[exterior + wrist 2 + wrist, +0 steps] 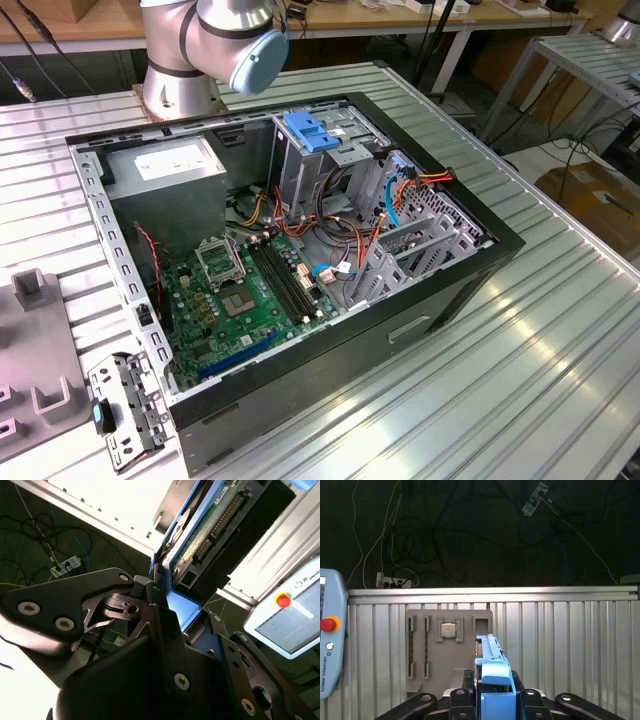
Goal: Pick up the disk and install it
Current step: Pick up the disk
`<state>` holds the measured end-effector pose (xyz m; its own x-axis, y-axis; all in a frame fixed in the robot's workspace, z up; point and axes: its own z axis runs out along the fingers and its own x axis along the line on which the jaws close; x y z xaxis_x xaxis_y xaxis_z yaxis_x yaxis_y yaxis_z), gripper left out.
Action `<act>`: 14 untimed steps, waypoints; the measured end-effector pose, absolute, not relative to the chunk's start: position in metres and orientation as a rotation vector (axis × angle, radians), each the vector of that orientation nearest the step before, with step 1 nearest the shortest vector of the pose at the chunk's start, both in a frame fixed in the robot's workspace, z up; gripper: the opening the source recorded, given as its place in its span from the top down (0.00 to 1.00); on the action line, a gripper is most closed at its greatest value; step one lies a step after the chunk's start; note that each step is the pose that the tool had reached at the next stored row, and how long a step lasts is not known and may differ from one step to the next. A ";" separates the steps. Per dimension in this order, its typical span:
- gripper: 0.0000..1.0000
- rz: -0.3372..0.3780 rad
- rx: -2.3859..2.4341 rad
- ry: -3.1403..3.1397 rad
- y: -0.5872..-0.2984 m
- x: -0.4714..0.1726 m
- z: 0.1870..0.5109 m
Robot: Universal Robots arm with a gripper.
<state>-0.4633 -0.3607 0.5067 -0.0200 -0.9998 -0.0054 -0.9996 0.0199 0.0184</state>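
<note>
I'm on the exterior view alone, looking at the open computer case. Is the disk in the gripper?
Observer: Yes. In both wrist views the gripper is shut on the disk, which stands edge-on between its fingers.
Operator: Which side of it shows?
Observer: In the second wrist view, its green circuit board faces the camera.
Operator: What lies beyond it?
Observer: In the first wrist view, a grey fixture plate carrying a processor chip, on the ribbed table.
</note>
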 end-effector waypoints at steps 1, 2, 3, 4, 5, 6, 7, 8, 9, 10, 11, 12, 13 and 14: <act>0.63 -0.026 2.193 -2.237 -0.361 -0.462 0.507; 0.63 -0.027 2.193 -2.237 -0.361 -0.461 0.507; 0.63 -0.026 2.193 -2.237 -0.361 -0.460 0.507; 0.63 -0.026 2.193 -2.237 -0.361 -0.459 0.507; 0.63 -0.026 2.193 -2.237 -0.361 -0.458 0.507; 0.63 -0.027 2.193 -2.237 -0.361 -0.458 0.507; 0.63 -0.026 2.193 -2.237 -0.361 -0.456 0.507; 0.63 -0.027 2.193 -2.237 -0.361 -0.455 0.507; 0.63 -0.026 2.193 -2.237 -0.361 -0.454 0.507; 0.63 -0.027 2.193 -2.237 -0.361 -0.452 0.507; 0.63 -0.027 2.193 -2.237 -0.361 -0.451 0.507; 0.63 -0.026 2.193 -2.237 -0.361 -0.449 0.507; 0.63 -0.026 2.193 -2.237 -0.361 -0.448 0.507; 0.63 -0.026 2.193 -2.237 -0.361 -0.446 0.507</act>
<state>-0.4459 -0.3607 0.5067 -0.0200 -0.9998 -0.0054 -0.9996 0.0199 0.0184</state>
